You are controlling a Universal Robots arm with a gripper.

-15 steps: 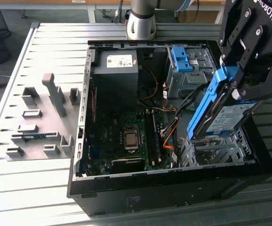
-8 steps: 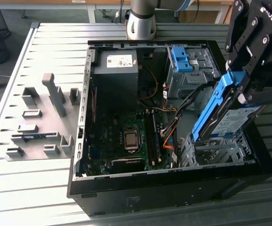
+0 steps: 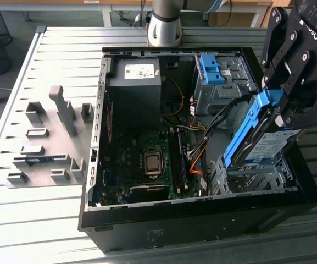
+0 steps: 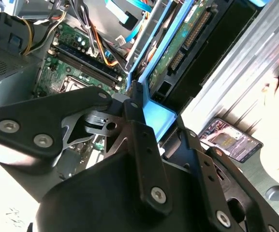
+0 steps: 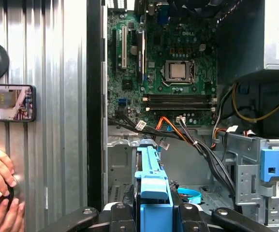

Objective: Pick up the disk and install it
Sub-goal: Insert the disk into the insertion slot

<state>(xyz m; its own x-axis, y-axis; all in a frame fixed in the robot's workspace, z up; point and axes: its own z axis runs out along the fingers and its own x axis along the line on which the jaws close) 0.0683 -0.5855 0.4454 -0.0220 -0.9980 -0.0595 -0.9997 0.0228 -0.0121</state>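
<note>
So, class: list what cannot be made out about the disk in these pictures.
Exterior view: lower end of the disk, hidden behind the metal cage.
First wrist view: the disk's held end, cut off by the picture edge beside the gripper.
Second wrist view: the disk's held end, hidden by the gripper's body.
</note>
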